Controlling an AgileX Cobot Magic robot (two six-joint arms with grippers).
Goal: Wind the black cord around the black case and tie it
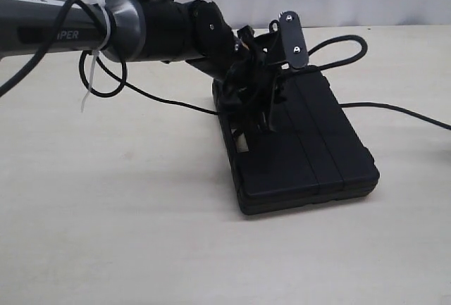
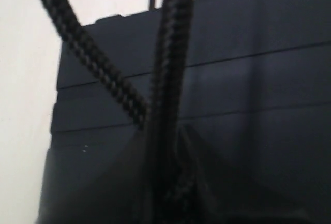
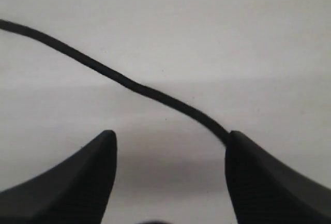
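As left gripper (image 1: 255, 104) pinches cord (image 2: 170, 53) over case (image 1: 310, 157); right gripper (image 3: 170, 138) spread.

The flat rectangular black plastic case (image 1: 303, 150) lies on the pale table (image 1: 106, 234), right of centre. The thin black cord (image 1: 394, 108) runs across the table to its right.

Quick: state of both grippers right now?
Left gripper: closed on the thin braided black cord, over the flat matte black plastic case.
Right gripper: open, holding nothing.
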